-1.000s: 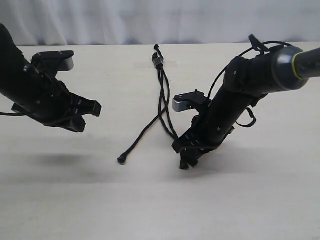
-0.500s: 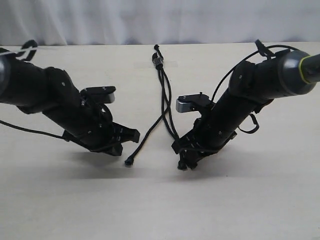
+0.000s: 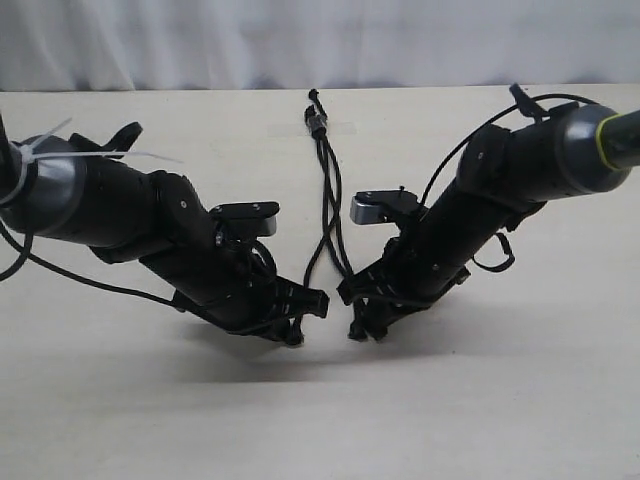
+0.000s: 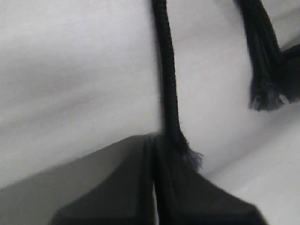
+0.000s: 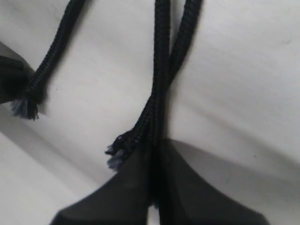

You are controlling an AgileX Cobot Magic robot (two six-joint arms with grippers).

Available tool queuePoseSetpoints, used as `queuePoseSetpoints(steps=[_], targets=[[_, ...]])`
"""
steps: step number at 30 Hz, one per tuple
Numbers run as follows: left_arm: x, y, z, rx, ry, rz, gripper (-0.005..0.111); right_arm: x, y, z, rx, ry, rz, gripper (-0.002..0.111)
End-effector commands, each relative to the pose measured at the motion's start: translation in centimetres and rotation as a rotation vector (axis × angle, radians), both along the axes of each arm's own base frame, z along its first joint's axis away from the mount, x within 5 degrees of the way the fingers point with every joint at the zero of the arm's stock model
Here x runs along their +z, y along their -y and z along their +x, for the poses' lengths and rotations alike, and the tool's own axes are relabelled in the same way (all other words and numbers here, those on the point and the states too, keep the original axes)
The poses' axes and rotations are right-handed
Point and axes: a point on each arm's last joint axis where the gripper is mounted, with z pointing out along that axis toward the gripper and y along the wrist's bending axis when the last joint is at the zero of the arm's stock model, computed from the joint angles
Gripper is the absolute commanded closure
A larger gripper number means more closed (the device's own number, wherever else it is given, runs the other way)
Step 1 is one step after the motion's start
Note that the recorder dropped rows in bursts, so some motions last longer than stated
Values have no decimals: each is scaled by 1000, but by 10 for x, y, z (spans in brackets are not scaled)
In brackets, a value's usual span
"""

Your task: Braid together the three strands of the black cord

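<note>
The black cord's knot (image 3: 318, 122) lies at the table's far middle, and the three strands (image 3: 331, 200) run toward me from it. My right gripper (image 3: 362, 325) is low on the table, shut on one strand (image 5: 161, 70) near its end; another's frayed tip (image 5: 115, 157) sticks out beside the jaws of that gripper (image 5: 153, 145). My left gripper (image 3: 297, 330) sits just left of it with its jaws closed together (image 4: 153, 138). The third strand (image 4: 166, 70) runs against the outside of one finger, and its flared tip (image 4: 193, 158) pokes past that finger.
A pale wooden table (image 3: 520, 420) carries everything, with a white curtain (image 3: 200, 40) behind it. Pale tape (image 3: 287, 130) flanks the knot. A cable loop (image 3: 470, 130) arches off the right arm, and a white zip tie (image 3: 60, 152) juts from the left arm.
My left arm has swung right and down to the loose strand's end. That strand's tip has shifted right, toward the right gripper. The right arm has barely moved.
</note>
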Motion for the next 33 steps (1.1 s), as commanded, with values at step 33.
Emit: queuePoseSetpoints(steps=[33], targets=[[235, -178, -100, 170, 472, 217, 104, 173, 104, -116, -295, 446, -167, 104]])
